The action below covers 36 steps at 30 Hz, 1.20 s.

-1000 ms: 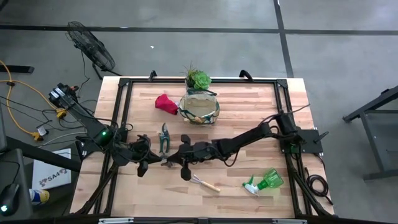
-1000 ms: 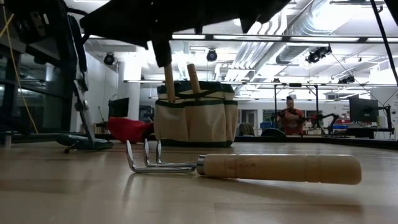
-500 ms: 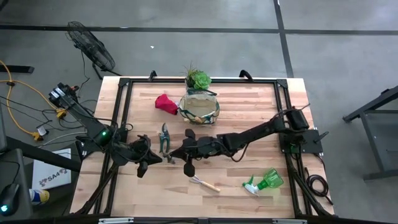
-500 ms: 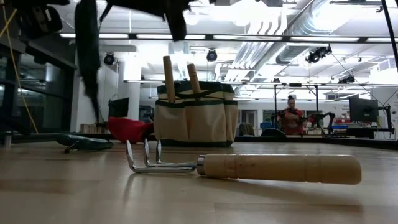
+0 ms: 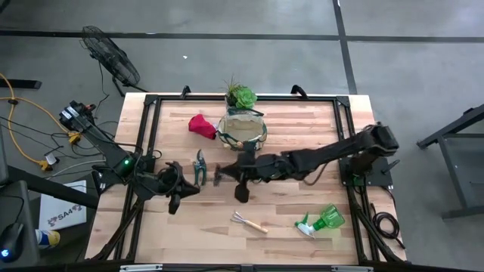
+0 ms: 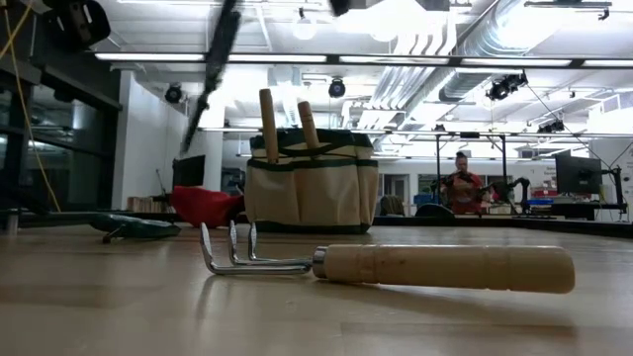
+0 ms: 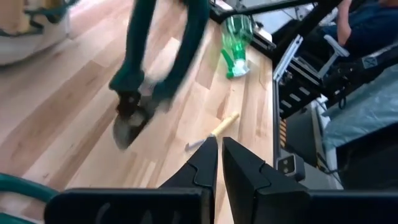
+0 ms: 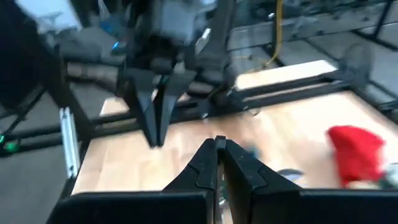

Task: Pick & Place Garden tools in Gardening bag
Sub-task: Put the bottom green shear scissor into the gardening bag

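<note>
My right gripper (image 5: 229, 174) (image 8: 219, 148) is shut on dark pruning shears (image 7: 155, 62), which also show in the low view (image 6: 211, 64), in the air left of the gardening bag (image 5: 242, 132) (image 6: 312, 183). Two wooden trowel handles (image 6: 269, 114) stick out of the bag. A second pair of shears (image 5: 199, 168) lies flat on the table. The hand rake (image 5: 249, 222) (image 6: 396, 265), green spray bottle (image 5: 321, 221) and red glove (image 5: 201, 125) also lie on the table. My left gripper (image 5: 178, 193) (image 7: 219, 155) is shut and empty, well above the left side of the table. My right gripper holds the shears by the upper end of their green handles (image 7: 186, 18); the place of contact lies outside the left wrist view and under the gripper in the high view. The shears hang below it, blades (image 7: 127, 121) down, slanted, clear of the table.
A green succulent in a pot (image 5: 240, 96) stands behind the bag at the far edge. A black frame (image 5: 151, 121) runs around the tabletop. A person (image 6: 461, 183) sits far off in the room behind.
My right gripper has risen and gone toward the table's far edge and toward the bag, carrying the shears. The shears have been lifted clear of the table and now hang slanted higher up. The left arm has kept still.
</note>
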### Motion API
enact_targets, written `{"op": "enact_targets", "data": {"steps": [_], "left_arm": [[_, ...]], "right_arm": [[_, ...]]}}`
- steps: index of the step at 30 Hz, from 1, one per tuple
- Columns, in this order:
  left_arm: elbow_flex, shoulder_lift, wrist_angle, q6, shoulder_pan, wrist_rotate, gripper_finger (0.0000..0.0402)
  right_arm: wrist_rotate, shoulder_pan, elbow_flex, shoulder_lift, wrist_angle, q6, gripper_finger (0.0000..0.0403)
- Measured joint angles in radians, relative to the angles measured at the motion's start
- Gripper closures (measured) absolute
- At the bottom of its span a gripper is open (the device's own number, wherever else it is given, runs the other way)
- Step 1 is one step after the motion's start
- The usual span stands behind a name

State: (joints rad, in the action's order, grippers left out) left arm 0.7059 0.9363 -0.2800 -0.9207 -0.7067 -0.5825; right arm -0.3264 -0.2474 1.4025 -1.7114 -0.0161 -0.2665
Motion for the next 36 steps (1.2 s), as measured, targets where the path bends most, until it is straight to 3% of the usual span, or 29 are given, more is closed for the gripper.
{"op": "enact_targets", "data": {"steps": [17, 29, 36], "left_arm": [[0.000, 0.000, -0.014, 0.000, 0.000, -0.065, 0.0380], [0.000, 0.000, -0.014, 0.000, 0.000, -0.067, 0.0380], [0.000, 0.000, -0.015, 0.000, 0.000, -0.067, 0.0380]], "right_arm": [[-0.254, 0.013, 0.000, 0.349, 0.326, 0.035, 0.0399], [-0.283, 0.079, 0.001, 0.387, 0.494, 0.027, 0.0399], [-0.352, 0.080, 0.001, 0.392, 0.621, -0.068, 0.0399]]}}
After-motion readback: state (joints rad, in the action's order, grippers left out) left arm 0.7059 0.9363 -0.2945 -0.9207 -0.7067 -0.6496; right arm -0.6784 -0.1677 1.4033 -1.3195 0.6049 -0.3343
